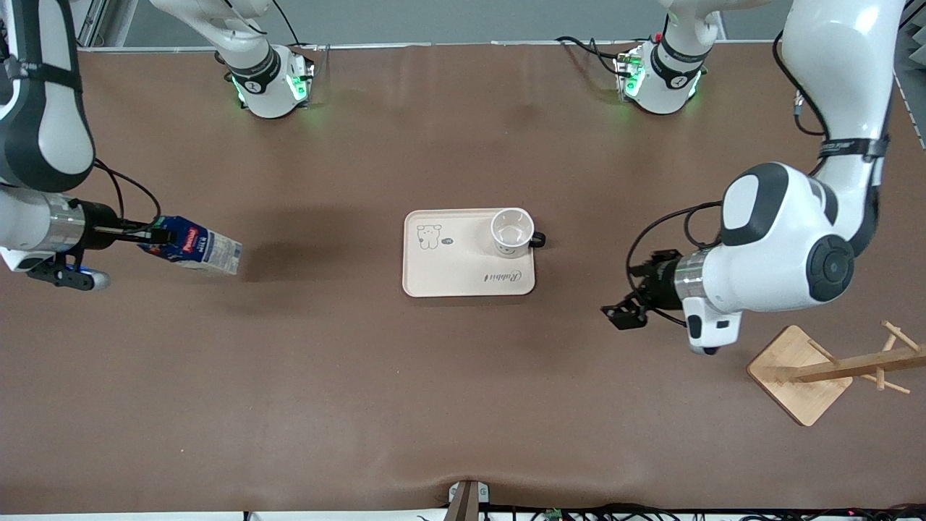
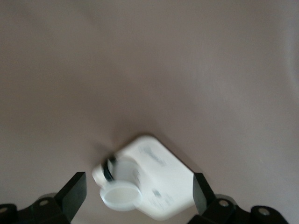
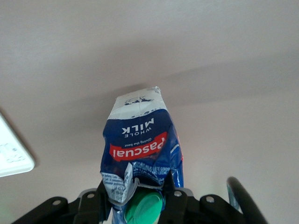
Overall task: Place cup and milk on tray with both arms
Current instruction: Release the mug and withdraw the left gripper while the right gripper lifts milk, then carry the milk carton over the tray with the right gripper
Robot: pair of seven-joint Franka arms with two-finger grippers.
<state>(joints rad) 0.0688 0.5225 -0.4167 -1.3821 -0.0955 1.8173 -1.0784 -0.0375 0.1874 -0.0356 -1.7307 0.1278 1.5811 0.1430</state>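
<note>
Milk is the piece not yet placed: the brown surface (image 1: pixel 463 405) is the biggest thing in view, then the two arms, then the cream tray (image 1: pixel 441 271) at its middle, the wooden rack (image 1: pixel 832 373) at the left arm's end nearer the front camera, the milk carton (image 1: pixel 199 250) and last the cup (image 1: pixel 512 231). The right arm's claw (image 1: pixel 148 235) is clamped on the carton's top by the green cap (image 3: pixel 142 210), and holds it tipped well over above bare surface toward the right arm's end, well apart from the tray. The left arm's claw (image 1: pixel 628 310) hangs with its fingers apart and nothing between them, over bare surface between tray and rack; its wrist view shows tray and cup ahead of it. The cup already stands upright on the tray, in the corner toward the left arm, its black handle jutting just past the rim. My worry is the grip: the carton is pinched at its folded top and hangs slanted, so it may swing or slip on the way, and set down slanted it would likely topple. Carried too far along the tray, it could knock the cup. Room looks generous: nothing lies between carton and tray, and the tray's half toward the right arm is bare but for the bear drawing. The left arm should wait clear of that path.
</note>
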